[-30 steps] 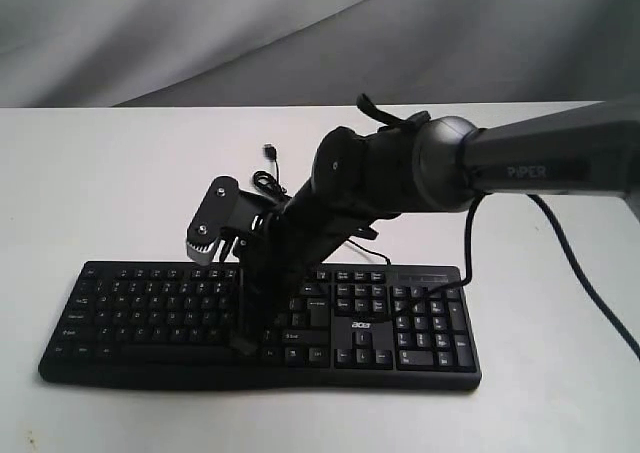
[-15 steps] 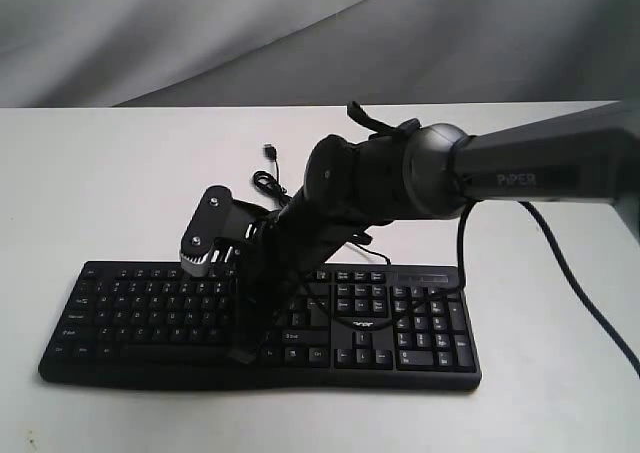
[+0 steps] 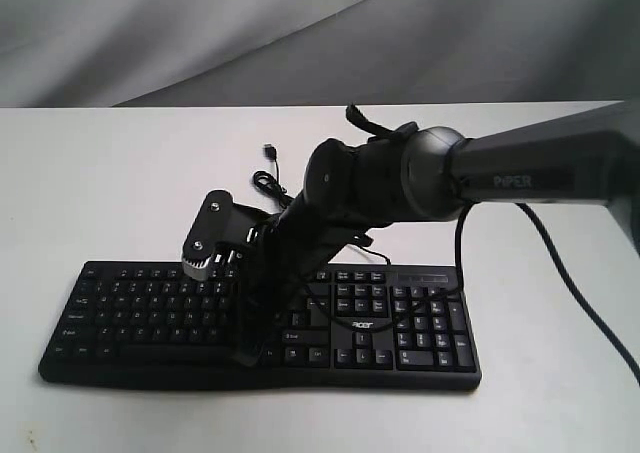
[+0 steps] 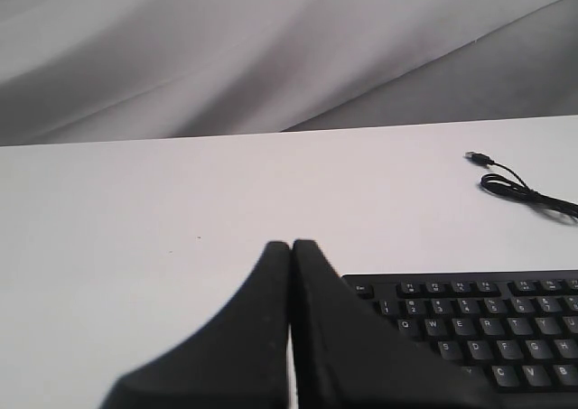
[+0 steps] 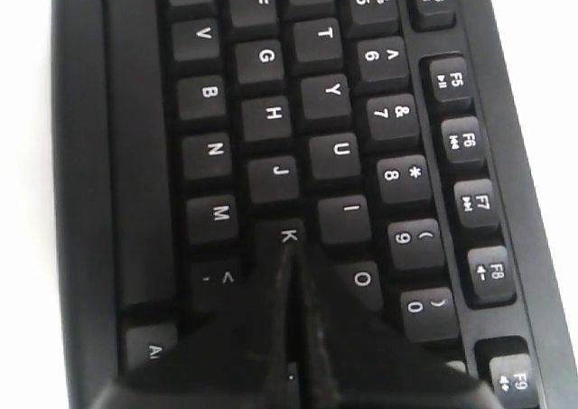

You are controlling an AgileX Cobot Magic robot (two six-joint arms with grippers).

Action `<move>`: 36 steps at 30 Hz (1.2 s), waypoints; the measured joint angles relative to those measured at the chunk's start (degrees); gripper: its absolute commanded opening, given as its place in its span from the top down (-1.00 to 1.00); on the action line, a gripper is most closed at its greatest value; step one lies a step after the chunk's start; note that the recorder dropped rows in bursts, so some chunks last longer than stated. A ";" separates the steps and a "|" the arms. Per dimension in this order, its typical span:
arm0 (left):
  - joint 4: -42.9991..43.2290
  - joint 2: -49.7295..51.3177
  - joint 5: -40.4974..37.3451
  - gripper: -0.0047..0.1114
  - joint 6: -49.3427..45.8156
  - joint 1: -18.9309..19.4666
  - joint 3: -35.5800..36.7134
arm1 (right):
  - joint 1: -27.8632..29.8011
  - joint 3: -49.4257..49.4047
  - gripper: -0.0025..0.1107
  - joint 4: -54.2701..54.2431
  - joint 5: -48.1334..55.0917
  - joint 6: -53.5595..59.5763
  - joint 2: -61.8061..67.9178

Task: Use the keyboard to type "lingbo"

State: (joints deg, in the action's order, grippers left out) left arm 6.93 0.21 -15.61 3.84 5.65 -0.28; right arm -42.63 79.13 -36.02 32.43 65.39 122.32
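Keyboard first: in the exterior view you see the keyboard (image 3: 150, 303) lying flat on the white table (image 3: 100, 193), close to the front edge, with its long side across the view and the numeric pad on the right. The right arm (image 3: 540, 168) comes in from the right and crosses the middle. The right gripper (image 3: 245, 351) points steeply down onto the right part of the letter block. From here its black fingers read as one dark wedge against the black keys, so you cannot tell whether the tip is touching a key. The thin black cable (image 3: 268, 181) lies looped on the table behind the keyboard, with its plug end free. Grey cloth (image 3: 200, 33) hangs behind the table.

In the left wrist view, the left gripper (image 4: 291, 245) has its jaws pressed together with only a thin seam between them, and it holds nothing. It is over bare table just beside the keyboard's Esc corner. The cable's plug lies farther off.

In the right wrist view, the right gripper's jaws are likewise together and grip nothing. Their shared tip lies at the K key (image 5: 275, 233), with J, M, I and O around it. The fingers (image 5: 343, 355) hide the keys beneath them.
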 measured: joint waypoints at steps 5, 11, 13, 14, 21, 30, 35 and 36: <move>0.00 0.00 0.00 0.91 0.00 0.00 0.00 | 0.00 0.00 0.96 0.23 0.21 0.00 0.10; 0.00 0.00 0.00 0.91 0.00 0.00 0.00 | 0.00 0.00 0.96 0.56 0.21 0.00 0.10; 0.00 0.00 0.00 0.91 0.00 0.00 0.00 | 0.00 0.00 0.96 0.56 0.06 0.00 0.10; 0.00 0.00 0.00 0.91 0.00 0.00 0.00 | 0.00 0.00 0.96 0.67 -0.08 0.00 -0.14; 0.00 0.00 0.00 0.91 0.00 0.00 0.00 | -0.67 3.12 0.96 0.57 -0.61 -0.47 -1.03; 0.00 0.00 0.00 0.91 0.00 0.00 0.00 | -0.78 5.91 0.96 0.08 0.05 -0.82 1.87; 0.00 0.00 0.00 0.91 0.00 0.00 0.00 | -0.78 5.91 0.96 0.08 0.18 -0.82 2.43; 0.00 0.00 0.00 0.91 0.00 0.00 0.00 | -0.78 5.91 0.96 0.08 0.18 -0.82 2.52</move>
State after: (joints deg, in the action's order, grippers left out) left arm 6.93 0.21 -15.61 3.84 5.65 -0.28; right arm -43.40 85.04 -35.94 32.61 64.57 124.84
